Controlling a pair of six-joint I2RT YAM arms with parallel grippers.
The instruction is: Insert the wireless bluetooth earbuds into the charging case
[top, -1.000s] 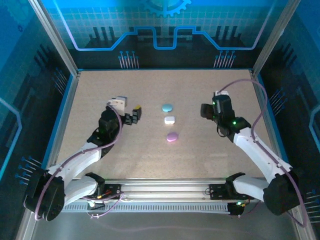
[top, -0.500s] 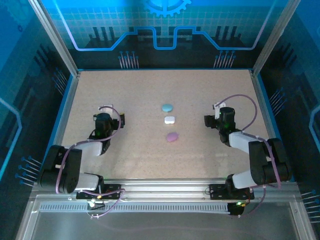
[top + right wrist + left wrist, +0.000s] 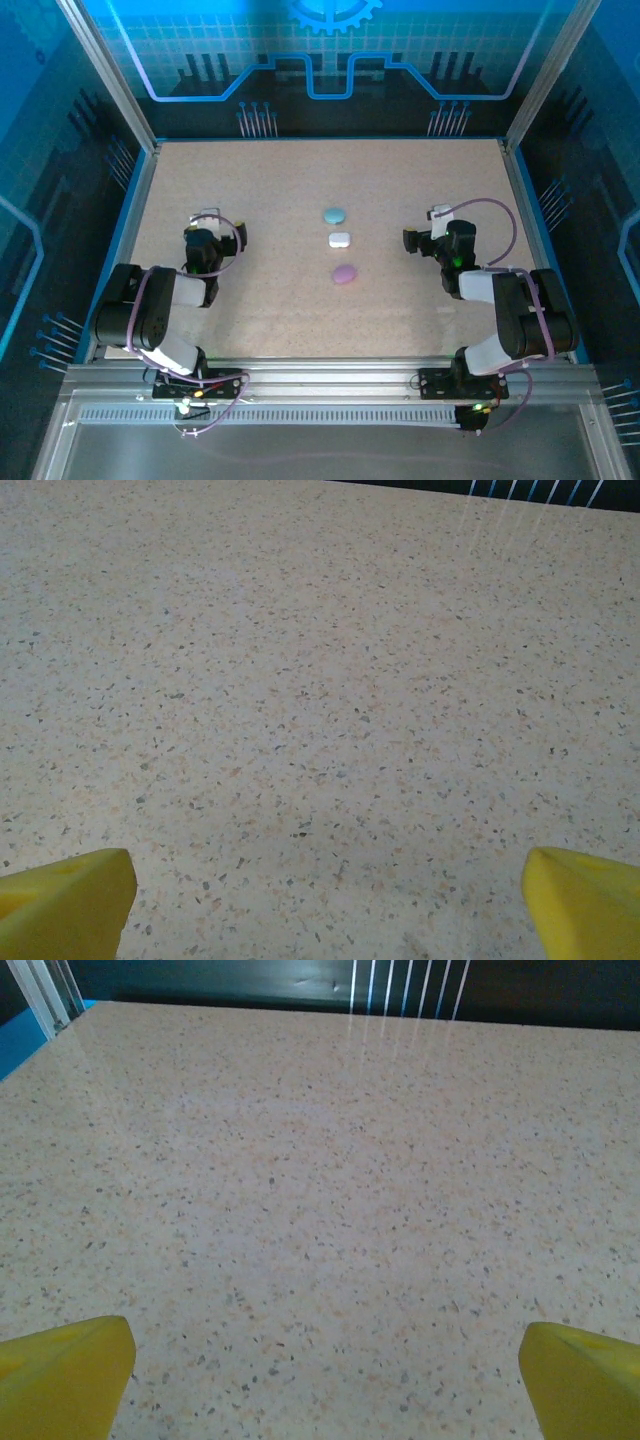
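Note:
Three small oval charging cases lie in a column at mid-table in the top view: pale blue, white and purple. The wireless bluetooth earbuds are out of view. My left gripper rests low at the left, well apart from the cases. In the left wrist view it is open, its yellow fingertips at the frame's corners over bare table. My right gripper sits low at the right, a short way from the white case. The right wrist view shows it open, with only bare table between its fingers.
The speckled beige tabletop is bounded by blue side rails and metal frame posts. Both arms are folded back on themselves near the front corners. A metal rail runs along the near edge.
Both arms have drawn back from mid-table and folded low toward their bases. The left gripper has moved left, away from the cases. The cases have not moved.

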